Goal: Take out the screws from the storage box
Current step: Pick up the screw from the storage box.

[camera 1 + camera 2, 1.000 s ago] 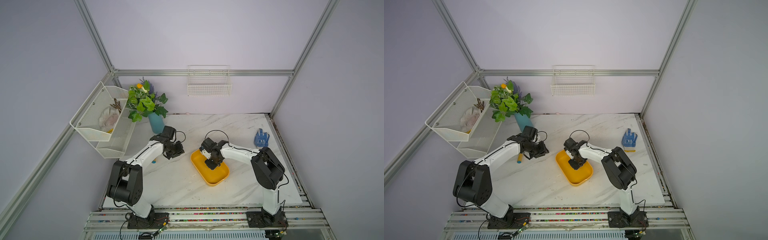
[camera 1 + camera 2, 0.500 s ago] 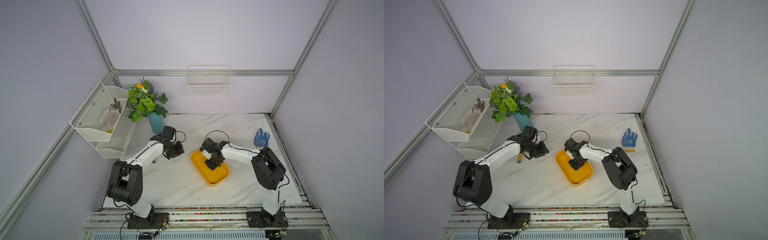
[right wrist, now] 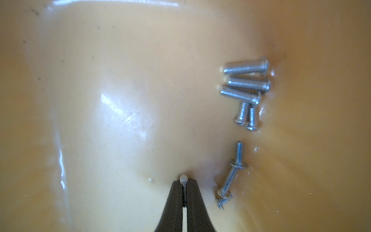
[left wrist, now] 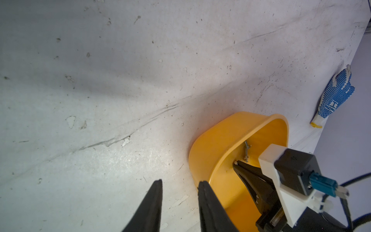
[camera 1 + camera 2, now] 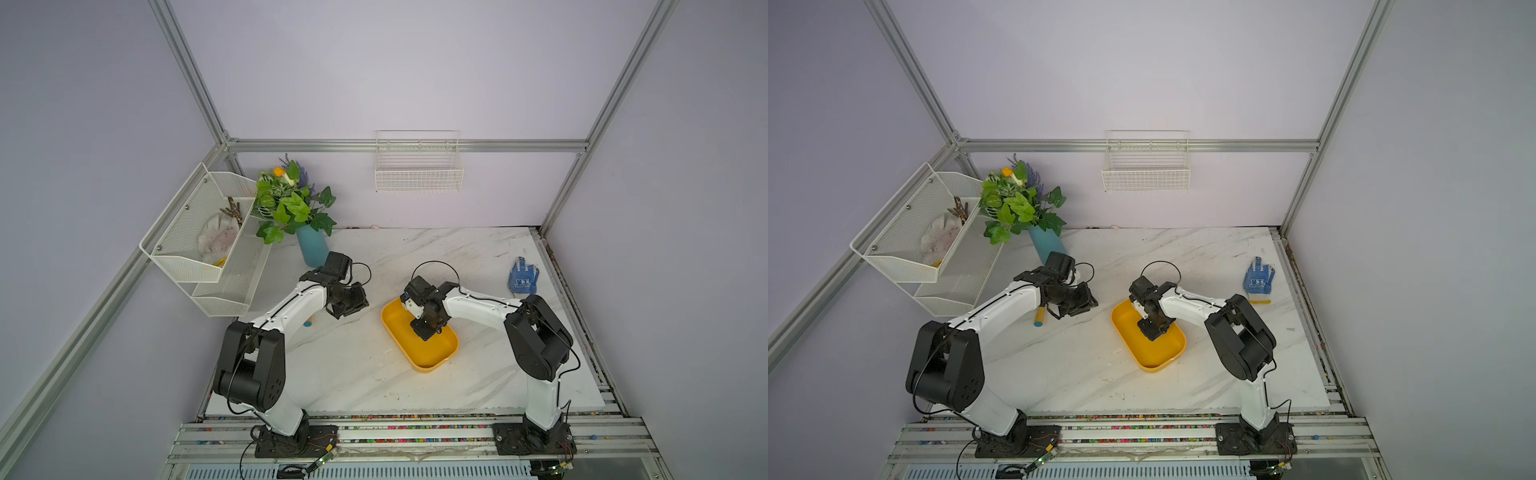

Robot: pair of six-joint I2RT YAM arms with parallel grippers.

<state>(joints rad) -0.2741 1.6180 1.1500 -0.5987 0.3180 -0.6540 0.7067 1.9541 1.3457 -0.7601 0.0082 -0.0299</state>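
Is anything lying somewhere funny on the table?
Yes: a blue-dotted white fabric glove lies alone near the marble table's far right edge, and a tiny silvery bit, maybe a stray screw, sits on bare table far from the shallow yellow plastic box.

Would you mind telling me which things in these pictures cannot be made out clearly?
1. The loose screws: too small in both top views; the right claw covers part of the storage box floor.
2. The pinched screw: in both top views it is hidden beneath the right claw.
3. The pale bundle in the mesh rack: too small in both top views to identify.
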